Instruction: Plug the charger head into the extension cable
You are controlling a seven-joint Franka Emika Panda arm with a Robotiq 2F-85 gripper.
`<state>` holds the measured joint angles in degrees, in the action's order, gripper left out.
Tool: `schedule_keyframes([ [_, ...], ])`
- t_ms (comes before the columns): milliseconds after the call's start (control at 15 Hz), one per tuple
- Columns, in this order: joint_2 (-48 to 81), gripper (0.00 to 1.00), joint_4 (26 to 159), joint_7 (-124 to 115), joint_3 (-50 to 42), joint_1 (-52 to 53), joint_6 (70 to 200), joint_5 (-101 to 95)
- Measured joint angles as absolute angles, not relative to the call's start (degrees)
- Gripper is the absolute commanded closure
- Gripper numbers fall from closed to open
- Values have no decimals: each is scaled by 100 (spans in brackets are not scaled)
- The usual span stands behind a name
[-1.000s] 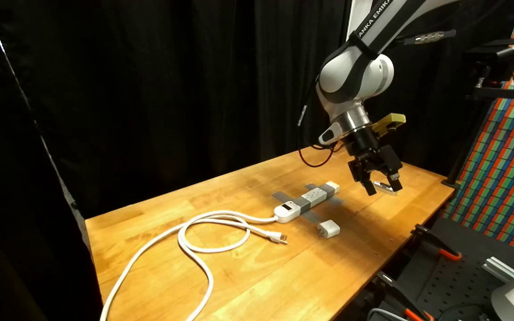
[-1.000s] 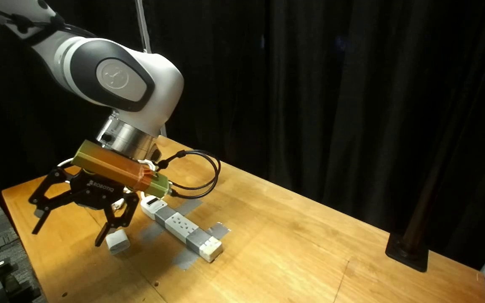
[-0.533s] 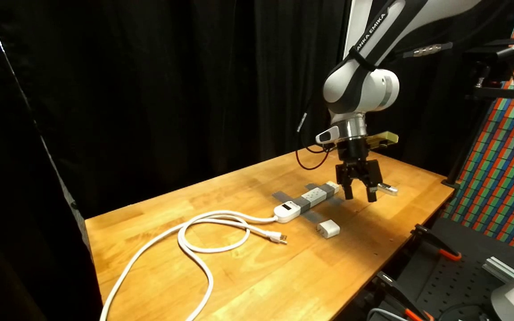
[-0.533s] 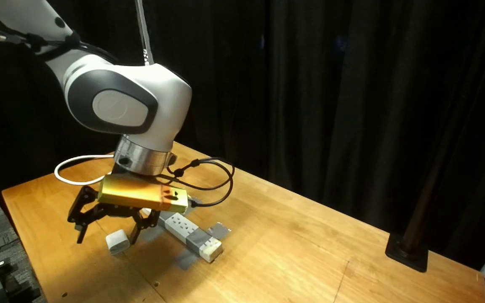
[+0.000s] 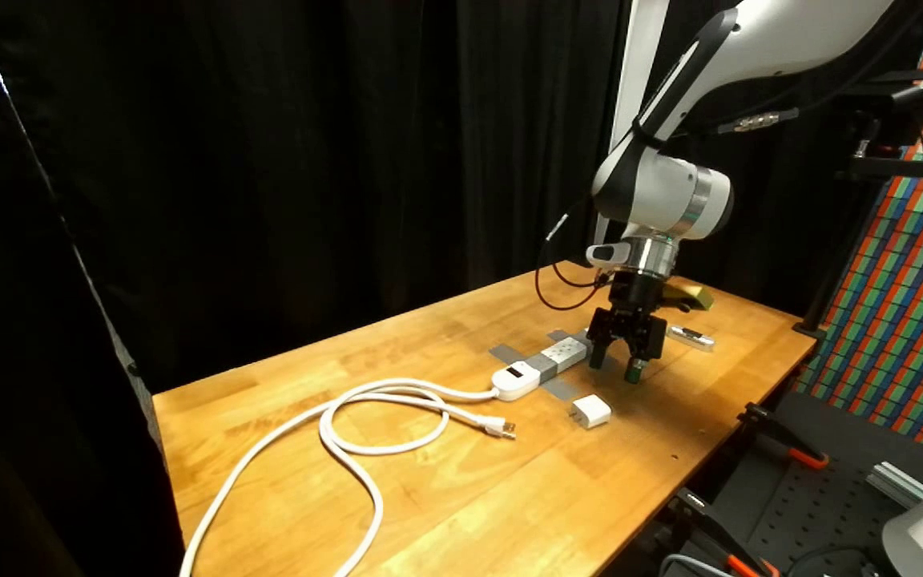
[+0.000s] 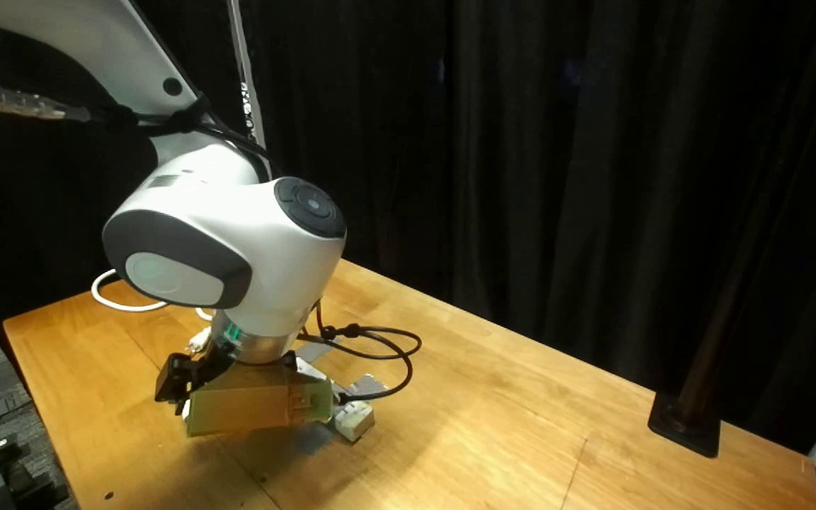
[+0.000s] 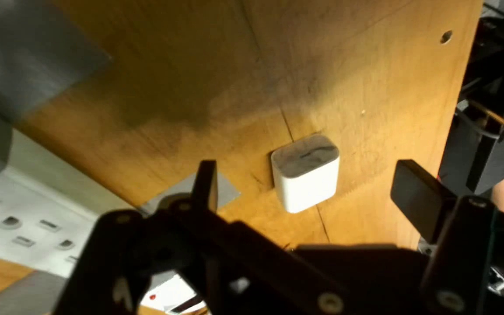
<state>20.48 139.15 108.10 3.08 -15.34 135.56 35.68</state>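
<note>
My gripper (image 5: 615, 367) hangs wide and empty; on the worktop (image 5: 477, 497), near the extension cable (image 5: 564, 353), lies the charger head (image 7: 308, 186); I should square up to its sides, centre over it and descend before closing.

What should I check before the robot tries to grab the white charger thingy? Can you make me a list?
1. Gripper open: ok, it is spread and holds nothing.
2. Charger head inside the grip: not ok, it lies on the table, apart from the gripper.
3. Prongs facing the sockets: not ok, prongs point sideways, sockets face up.
4. Sockets usable: ok, the ones in the wrist view are uncovered.
5. Extension cable taped down: ok, gray tape crosses it.
6. Switch off: cannot tell, too small.
</note>
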Motion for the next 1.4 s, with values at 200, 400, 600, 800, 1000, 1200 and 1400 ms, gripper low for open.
schedule_keyframes([
  [200,2232,0,14108,12131,537,-1762,13858,4588],
  [400,2408,0,14337,13334,649,-1723,14193,5606],
  [600,2522,0,14467,14421,705,-1558,14518,6707],
  [800,2616,0,14532,15472,837,-1468,14698,7759],
  [1000,2622,0,14510,15542,1059,-1530,14752,7997],
  [1200,2610,0,14505,15547,1221,-1570,14762,7996],
  [1400,2618,0,14505,15547,1241,-1619,14752,7863],
])
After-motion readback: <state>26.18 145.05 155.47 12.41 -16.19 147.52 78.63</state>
